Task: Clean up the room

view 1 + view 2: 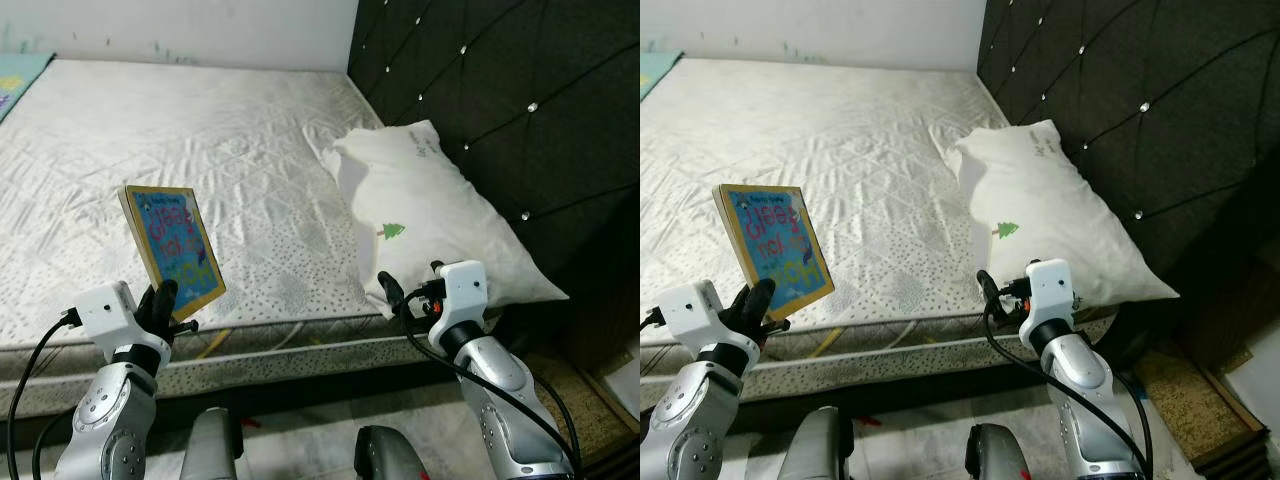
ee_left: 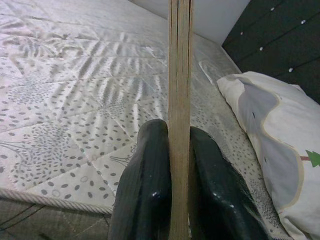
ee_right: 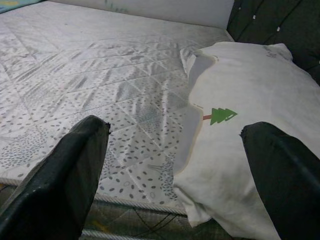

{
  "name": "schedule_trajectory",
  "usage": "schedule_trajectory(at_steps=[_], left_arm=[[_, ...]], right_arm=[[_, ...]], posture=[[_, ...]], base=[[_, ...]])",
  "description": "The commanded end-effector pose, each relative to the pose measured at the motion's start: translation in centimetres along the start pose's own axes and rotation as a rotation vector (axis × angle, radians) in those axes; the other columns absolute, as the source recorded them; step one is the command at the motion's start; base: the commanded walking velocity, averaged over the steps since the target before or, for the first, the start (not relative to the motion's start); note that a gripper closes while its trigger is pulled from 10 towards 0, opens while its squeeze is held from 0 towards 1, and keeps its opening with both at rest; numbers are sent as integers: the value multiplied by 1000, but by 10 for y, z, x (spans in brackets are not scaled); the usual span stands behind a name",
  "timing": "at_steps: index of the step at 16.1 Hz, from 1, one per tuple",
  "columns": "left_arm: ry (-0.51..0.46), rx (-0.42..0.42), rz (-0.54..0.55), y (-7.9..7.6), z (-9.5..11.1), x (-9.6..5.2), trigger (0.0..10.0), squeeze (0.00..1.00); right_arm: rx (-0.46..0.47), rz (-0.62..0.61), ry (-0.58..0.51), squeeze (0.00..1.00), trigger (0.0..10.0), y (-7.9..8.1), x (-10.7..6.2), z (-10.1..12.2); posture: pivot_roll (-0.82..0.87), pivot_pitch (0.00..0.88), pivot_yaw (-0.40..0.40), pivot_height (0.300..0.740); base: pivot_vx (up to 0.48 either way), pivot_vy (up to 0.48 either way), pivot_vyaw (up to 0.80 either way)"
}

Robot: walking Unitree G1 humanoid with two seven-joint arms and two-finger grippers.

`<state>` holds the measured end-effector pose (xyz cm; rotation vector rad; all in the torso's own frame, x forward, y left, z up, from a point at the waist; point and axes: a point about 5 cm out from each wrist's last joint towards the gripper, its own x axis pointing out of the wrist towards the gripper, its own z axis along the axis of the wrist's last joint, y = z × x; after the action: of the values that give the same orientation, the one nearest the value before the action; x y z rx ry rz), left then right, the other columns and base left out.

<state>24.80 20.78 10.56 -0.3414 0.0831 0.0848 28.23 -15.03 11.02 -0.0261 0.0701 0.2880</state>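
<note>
1. The bed (image 1: 200, 140) takes up most of the scene, its pale quilted mattress bare apart from a teal item at the far left corner and a white pillow (image 1: 430, 215) lying against the dark tufted headboard (image 1: 520, 90). The likeliest trouble is a careless set-down: put near the mattress edge, the book could slide off to the floor.
2. The pillow, printed with a small green tree, lies just in front of the right end effector (image 3: 175, 165), whose fingers are spread wide with nothing between them. If that arm swings forward it could snag the pillow's corner and drag it off the bed.
3. The book (image 1: 172, 250) is held up in the air over the near edge of the bed, tilted, its cover facing the head camera. It is a thin board book with a blue cover, colourful lettering and tan edges.
4. The left end effector (image 2: 172, 175) pinches the book at its lower edge only. With so little in the grip, the book could pivot or slip out if the arm moves quickly.
</note>
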Motion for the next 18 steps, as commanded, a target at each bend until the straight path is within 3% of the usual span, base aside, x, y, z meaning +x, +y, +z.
schedule_trajectory(at_steps=[1,18], left_arm=[[-54,-6,-47,-7,10,3,10000,0],[-62,-11,-54,-8,11,4,10000,0]], right_arm=[[-14,-5,-7,0,10000,-3,1,2],[17,20,-36,0,10000,0,5,7]], posture=[[-88,42,-80,609],[-85,46,-82,609]], base=[[251,0,0],[334,0,0]])
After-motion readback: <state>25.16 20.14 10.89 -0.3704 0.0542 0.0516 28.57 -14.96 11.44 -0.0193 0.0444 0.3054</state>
